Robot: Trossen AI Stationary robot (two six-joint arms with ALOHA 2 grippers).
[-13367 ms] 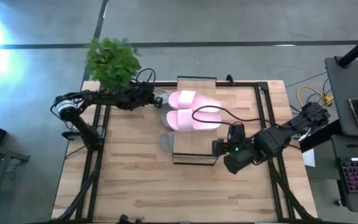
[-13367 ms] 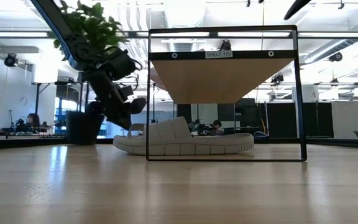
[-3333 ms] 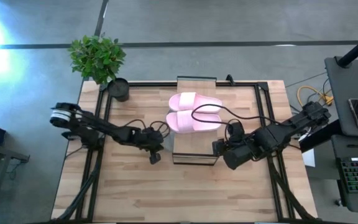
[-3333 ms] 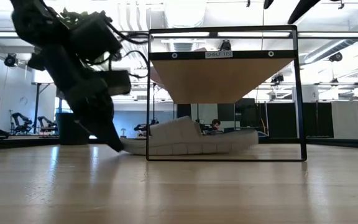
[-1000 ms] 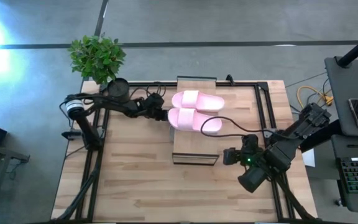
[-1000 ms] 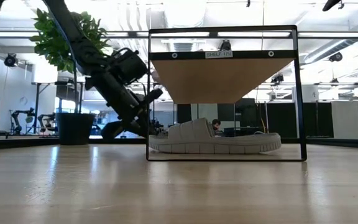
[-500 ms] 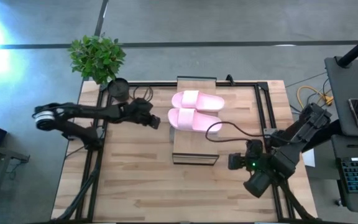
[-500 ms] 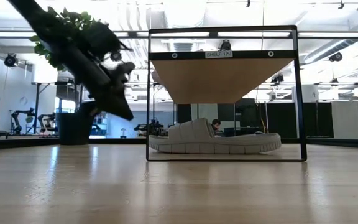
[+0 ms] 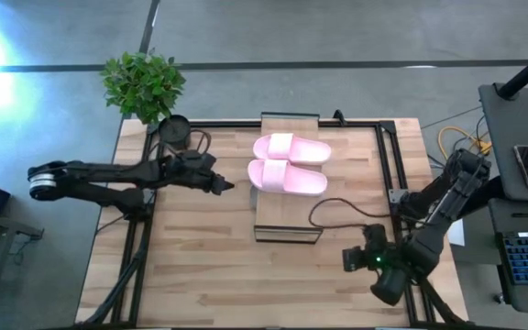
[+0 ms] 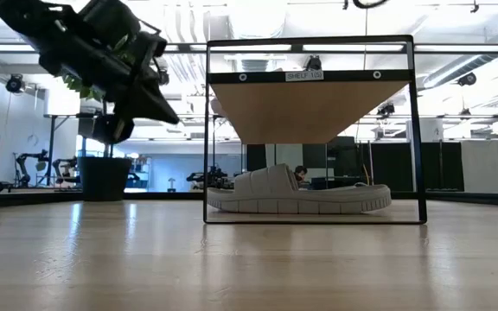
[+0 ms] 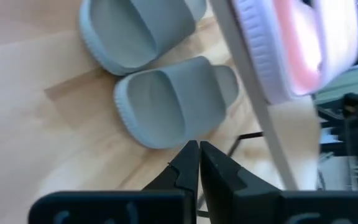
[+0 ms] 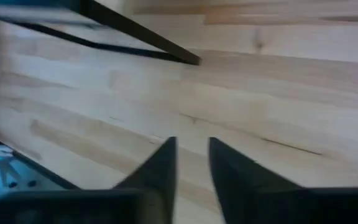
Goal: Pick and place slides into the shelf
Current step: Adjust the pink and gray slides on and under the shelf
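High view: two pink slides on top of the shelf, at table's 12 o'clock. Left gripper at the shelf's 9 o'clock, fingers pressed together, empty. Right gripper at table's 4 o'clock, fingers slightly apart, empty. Left wrist view alone shows two grey-green slides side by side beneath the shelf; low view shows one there.

label "SHELF 105" (digits unsure) | on shelf top rail

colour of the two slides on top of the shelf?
Pale pink slides; clearest in the high view.
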